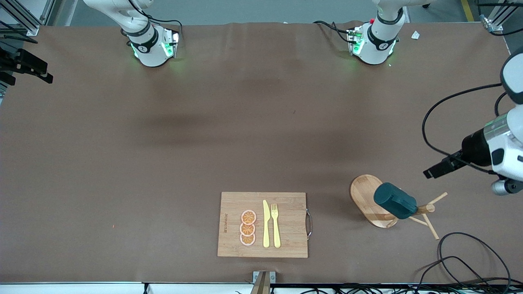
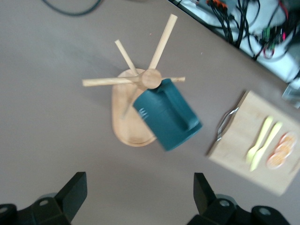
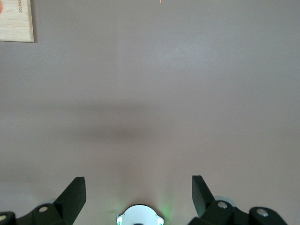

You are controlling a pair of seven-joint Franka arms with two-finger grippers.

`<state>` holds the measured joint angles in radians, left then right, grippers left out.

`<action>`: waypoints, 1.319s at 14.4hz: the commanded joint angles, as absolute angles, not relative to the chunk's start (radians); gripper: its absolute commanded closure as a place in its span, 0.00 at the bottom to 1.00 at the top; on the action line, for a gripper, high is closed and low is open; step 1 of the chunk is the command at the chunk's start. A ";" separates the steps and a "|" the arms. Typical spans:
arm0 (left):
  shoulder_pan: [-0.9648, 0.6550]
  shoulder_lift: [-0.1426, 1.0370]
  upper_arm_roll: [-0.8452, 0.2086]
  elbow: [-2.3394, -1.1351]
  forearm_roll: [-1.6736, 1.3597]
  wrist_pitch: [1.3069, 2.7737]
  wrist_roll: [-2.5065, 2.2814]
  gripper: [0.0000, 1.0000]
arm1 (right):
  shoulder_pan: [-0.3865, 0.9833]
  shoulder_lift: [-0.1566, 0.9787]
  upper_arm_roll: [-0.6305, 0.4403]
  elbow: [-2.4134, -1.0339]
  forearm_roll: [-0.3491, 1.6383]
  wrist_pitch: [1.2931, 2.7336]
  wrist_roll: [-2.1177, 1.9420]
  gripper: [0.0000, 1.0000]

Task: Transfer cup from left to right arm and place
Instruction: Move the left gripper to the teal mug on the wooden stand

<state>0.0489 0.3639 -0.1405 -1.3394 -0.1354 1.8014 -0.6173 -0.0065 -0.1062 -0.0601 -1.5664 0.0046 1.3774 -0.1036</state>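
**Colleague:** What's closest to the camera on your screen?

**Me:** The cutting board [image 1: 263, 224], lying near the table's front edge, with a yellow knife [image 1: 266, 224], a yellow fork [image 1: 276, 225] and three orange slices [image 1: 247, 228] on it. Beside it, toward the left arm's end of the table, stands the wooden peg rack [image 1: 378, 204].

**Colleague:** And the cup?

**Me:** The cup [image 1: 395, 200] hangs tilted on one of the rack's pegs, above the rack's oval base. In my left wrist view I see its handle side and the peg running into its mouth. Nothing is touching it but the rack.

**Colleague:** So where are the hands?

**Me:** The left gripper [image 2: 140, 199] is up in the air near the rack, looking down on the cup, fingers spread wide and empty. The right gripper [image 3: 139, 197] is also wide and empty, over bare table [image 3: 154, 93], with only a corner of the board in its wrist view. I'd call that arm waiting.

**Colleague:** How far along, then?

**Me:** By my reading, nothing is done yet. I've still got to lift the cup off the peg with the left gripper, hand it to the right one, and set it down.
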 commanded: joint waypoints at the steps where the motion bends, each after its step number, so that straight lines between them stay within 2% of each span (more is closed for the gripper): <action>1: 0.035 0.425 -0.146 -1.302 -0.167 1.857 -0.802 0.00 | -0.009 -0.127 -0.054 -1.585 -0.006 1.382 -0.101 0.00; 4: 0.031 0.500 -0.153 -1.253 -0.167 1.917 -0.856 0.00 | -0.011 -0.127 -0.055 -1.588 0.005 1.381 -0.098 0.00; 8: 0.022 0.540 -0.150 -1.252 -0.167 1.989 -0.861 0.00 | -0.011 -0.127 -0.055 -1.588 0.006 1.382 -0.098 0.00; 19: 0.023 0.591 -0.140 -1.252 -0.167 1.999 -0.859 0.00 | -0.011 -0.127 -0.055 -1.588 0.005 1.381 -0.100 0.00</action>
